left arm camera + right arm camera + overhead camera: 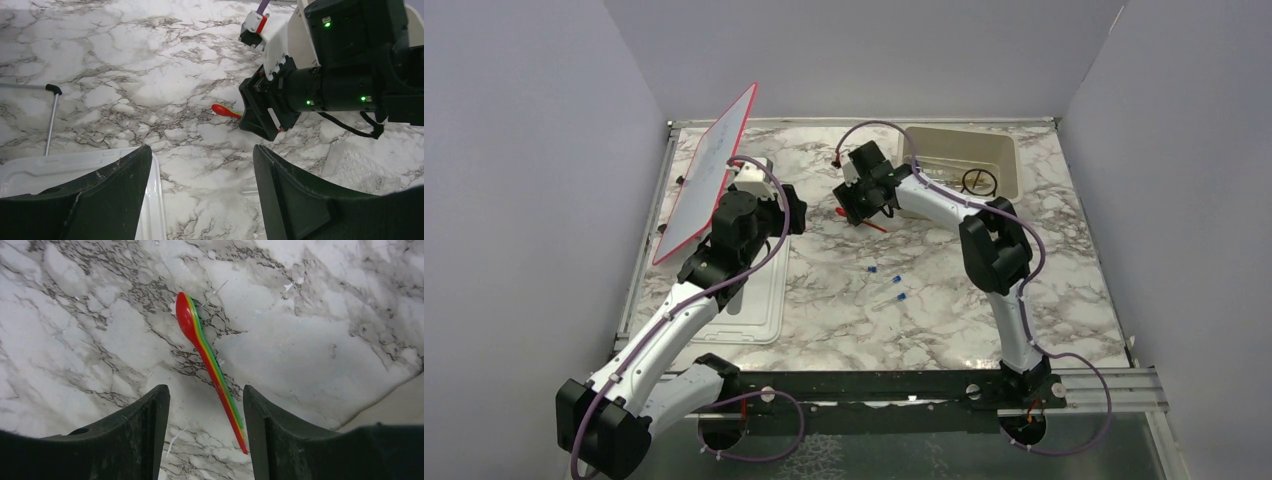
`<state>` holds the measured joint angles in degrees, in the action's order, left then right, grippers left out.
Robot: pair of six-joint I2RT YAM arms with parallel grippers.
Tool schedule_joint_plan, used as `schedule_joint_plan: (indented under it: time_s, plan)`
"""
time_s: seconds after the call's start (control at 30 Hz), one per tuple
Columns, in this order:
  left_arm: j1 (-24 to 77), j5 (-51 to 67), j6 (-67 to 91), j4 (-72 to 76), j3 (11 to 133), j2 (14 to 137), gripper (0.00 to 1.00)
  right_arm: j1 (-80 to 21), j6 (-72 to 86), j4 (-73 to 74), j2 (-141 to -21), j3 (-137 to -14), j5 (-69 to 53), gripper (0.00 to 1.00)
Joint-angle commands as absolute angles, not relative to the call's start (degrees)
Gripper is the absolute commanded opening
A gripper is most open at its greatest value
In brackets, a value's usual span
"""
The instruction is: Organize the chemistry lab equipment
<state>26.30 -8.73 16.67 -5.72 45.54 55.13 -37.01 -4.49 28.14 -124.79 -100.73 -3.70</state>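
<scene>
Right gripper [205,392] flanks diagonal orange-red stick [214,372], rounded end away.

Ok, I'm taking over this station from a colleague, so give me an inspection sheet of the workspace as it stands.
Surface: marbled tabletop, no spills seen.
Job's things: striped red stick lies flat under the right gripper; three blue-capped tubes loose mid-table; black wire ring inside the beige tub.
Clutter: red-framed white board tilted at the left edge; pale lid flat beside the left arm.
Grippers: left gripper open, empty; right gripper open, its fingers either side of the stick, no grip.
Cables: purple cables loop along both arms, not on the items.
Surroundings: plain grey walls on three sides.
</scene>
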Motion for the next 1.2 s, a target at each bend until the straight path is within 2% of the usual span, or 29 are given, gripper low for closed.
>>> schedule_joint_plan:
  time_s: [0.0, 0.27, 0.5, 0.77, 1.17]
  plan:
    - [26.19, -10.5, 16.73, -4.64, 46.34, 54.71, 0.77, -36.84, -5.42, 30.27, -128.31, -103.18, -2.77, 0.57]
    - [26.19, -10.72, 16.72, -4.66, 46.39, 55.0, 0.77, -36.86, -6.18, 31.09, -132.15, -105.08, -3.47, 0.44]
    - [26.19, -10.63, 16.61, -4.75, 46.33, 54.94, 0.77, -36.83, -7.56, 32.49, -135.12, -107.36, -3.85, 0.28]
    - [26.19, -10.32, 16.66, -4.83, 46.45, 54.89, 0.77, -36.79, -8.44, 32.69, -134.38, -108.34, -5.47, 0.01]
    - [26.19, -10.16, 16.56, -4.9, 46.46, 55.01, 0.77, -35.75, -8.47, 32.52, -121.3, -110.76, -6.38, 0.01]
